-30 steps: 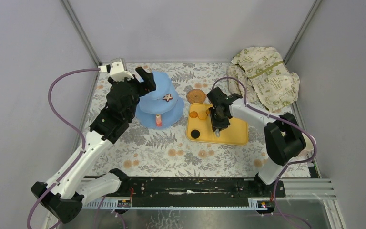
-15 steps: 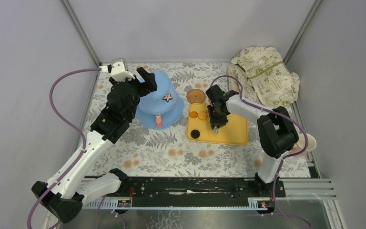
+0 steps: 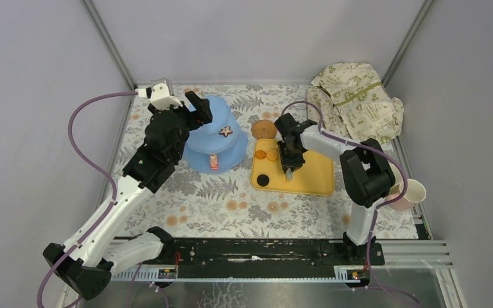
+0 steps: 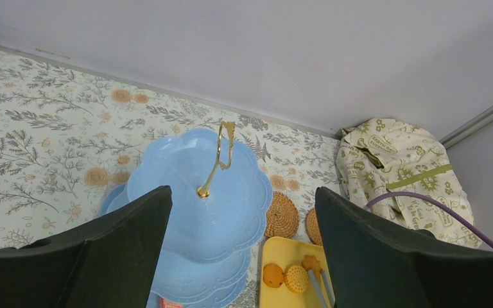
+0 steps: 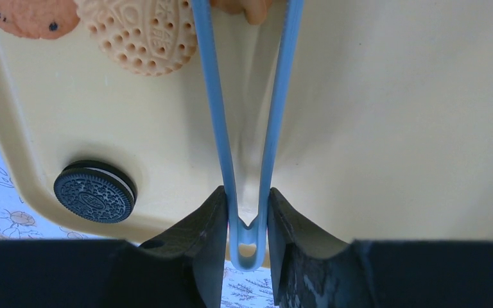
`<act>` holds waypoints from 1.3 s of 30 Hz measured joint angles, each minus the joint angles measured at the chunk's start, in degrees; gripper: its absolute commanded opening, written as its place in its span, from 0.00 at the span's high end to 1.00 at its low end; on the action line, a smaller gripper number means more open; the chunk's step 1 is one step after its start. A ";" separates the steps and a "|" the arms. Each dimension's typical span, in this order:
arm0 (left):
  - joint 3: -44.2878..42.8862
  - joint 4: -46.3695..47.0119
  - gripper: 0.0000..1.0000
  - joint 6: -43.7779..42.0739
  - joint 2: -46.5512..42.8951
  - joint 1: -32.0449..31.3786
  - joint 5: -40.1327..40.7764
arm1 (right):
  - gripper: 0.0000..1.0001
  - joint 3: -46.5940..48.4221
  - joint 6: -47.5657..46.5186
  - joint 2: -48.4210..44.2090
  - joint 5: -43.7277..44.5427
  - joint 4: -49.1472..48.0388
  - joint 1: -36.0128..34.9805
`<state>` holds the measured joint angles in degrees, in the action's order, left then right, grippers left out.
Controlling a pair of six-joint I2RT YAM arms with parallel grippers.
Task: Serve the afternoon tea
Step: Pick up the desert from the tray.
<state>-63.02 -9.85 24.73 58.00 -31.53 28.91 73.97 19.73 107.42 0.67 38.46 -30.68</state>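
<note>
The light-blue three-tier stand [image 3: 215, 138] stands at back left with a star pastry [image 3: 226, 131] and a pink piece [image 3: 214, 162] on its tiers. My left gripper [image 3: 197, 106] hangs open and empty above it; in its wrist view the gold handle [image 4: 221, 154] and two woven coasters [image 4: 281, 215] show. My right gripper [image 5: 247, 218] is shut on the hinge end of the blue tongs [image 5: 247, 128], low over the yellow tray [image 5: 391, 128]. The tong tips straddle an orange biscuit [image 5: 250, 8]. Two more biscuits [image 5: 144, 32] and a black sandwich cookie [image 5: 95, 191] lie on the tray. A pale cup [image 3: 413, 192] stands at the right edge.
The cream cloth with green print [image 3: 356, 102] lies crumpled at the back right. The right arm's elbow [image 3: 366, 176] stands between tray and cup. Grey walls enclose the patterned table [image 3: 231, 205] on three sides.
My right gripper has shifted slightly left and back along the tray with the tongs, and its elbow has swung left, uncovering the cup. The left arm has barely moved.
</note>
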 measured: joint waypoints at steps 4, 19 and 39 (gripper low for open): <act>0.02 0.00 0.11 0.02 0.02 0.00 0.00 | 0.66 0.31 -0.13 0.55 0.35 0.04 0.00; 0.04 0.09 0.10 0.02 0.55 0.09 -0.55 | 0.65 1.07 -0.66 1.46 3.17 0.90 0.00; 0.07 0.39 0.10 0.09 1.07 0.92 -1.90 | 0.63 6.47 -1.55 5.92 3.50 3.41 0.00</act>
<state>-62.96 -9.45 24.82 59.07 -30.61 27.00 80.44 18.17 113.34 4.16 41.87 -30.68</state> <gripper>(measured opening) 0.895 0.363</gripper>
